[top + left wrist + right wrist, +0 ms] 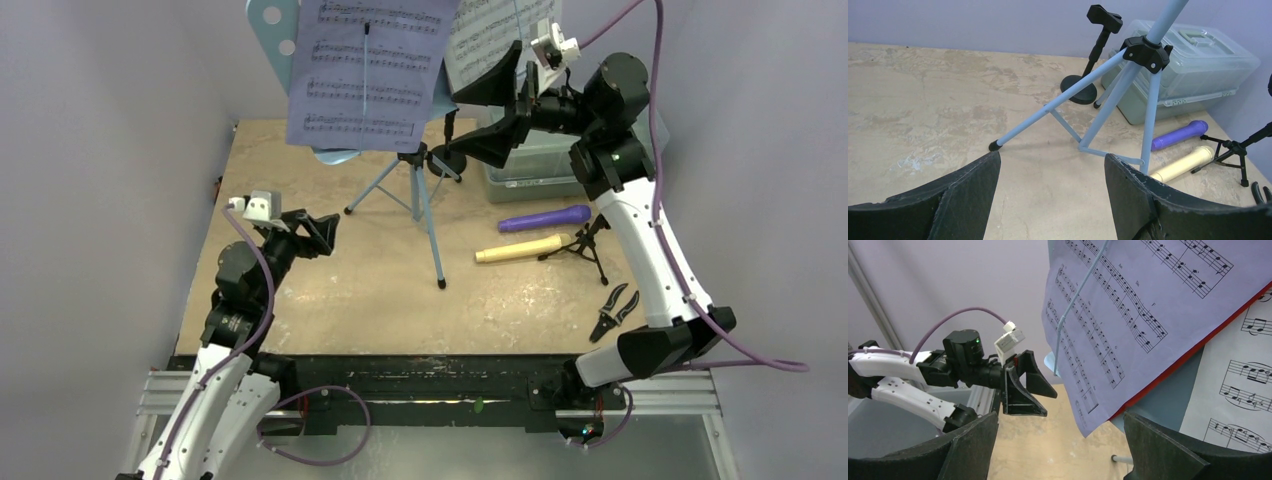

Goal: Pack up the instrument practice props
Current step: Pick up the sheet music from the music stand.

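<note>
Both pairs of jaws stand spread and empty: the right arm's jaws hang high beside the sheet music (pixel 365 70) propped on the upright music rest (pixel 270 25) (probably to lift pages first), the left arm's jaws low, facing its tripod legs (pixel 1063 96) mid-way across the worktop (pixel 330 300).

White arms (pixel 650 250) with black joints and purple cables (pixel 973 309).

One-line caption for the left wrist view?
Open left claw faces the light-blue tripod legs; beyond stand a black mic holder and plastic box, plus a purple microphone and a cream microphone.
</note>
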Controlling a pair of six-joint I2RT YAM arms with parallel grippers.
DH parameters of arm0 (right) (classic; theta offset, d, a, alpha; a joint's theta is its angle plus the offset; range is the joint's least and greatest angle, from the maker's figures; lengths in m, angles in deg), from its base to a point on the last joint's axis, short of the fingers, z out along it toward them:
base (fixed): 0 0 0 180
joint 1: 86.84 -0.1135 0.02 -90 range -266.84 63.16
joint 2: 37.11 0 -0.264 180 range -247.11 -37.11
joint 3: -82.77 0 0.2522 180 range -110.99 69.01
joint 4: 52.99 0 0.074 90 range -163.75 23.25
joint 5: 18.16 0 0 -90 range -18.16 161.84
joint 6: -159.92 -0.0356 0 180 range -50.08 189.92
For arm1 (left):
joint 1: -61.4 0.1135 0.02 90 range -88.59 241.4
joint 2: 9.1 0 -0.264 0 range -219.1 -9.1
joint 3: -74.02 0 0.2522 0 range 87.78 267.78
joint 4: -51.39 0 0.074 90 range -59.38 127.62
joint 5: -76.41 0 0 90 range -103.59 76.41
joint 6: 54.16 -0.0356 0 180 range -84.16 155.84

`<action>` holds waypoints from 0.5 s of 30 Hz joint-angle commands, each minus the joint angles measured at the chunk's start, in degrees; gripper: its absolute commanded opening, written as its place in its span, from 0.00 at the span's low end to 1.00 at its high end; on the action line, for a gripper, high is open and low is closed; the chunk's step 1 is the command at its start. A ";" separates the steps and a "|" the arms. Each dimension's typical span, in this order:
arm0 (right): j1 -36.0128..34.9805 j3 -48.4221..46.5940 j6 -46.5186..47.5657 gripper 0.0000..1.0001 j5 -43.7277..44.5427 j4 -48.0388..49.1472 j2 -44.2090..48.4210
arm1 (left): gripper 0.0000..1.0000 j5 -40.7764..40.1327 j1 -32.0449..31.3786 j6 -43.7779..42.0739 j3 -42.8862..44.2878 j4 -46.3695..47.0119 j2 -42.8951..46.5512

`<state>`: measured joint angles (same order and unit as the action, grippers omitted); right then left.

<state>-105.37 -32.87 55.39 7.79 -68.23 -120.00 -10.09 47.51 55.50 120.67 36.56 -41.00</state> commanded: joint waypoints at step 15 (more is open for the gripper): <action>-4.73 -2.79 0.02 0.99 3.95 4.05 -3.76 | 0.75 -0.52 -0.08 -1.42 -0.72 1.15 2.20</action>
<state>-109.28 -34.16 55.81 12.43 -66.20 -124.16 -10.48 47.51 54.69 120.67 36.56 -39.29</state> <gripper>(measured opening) 0.987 0.752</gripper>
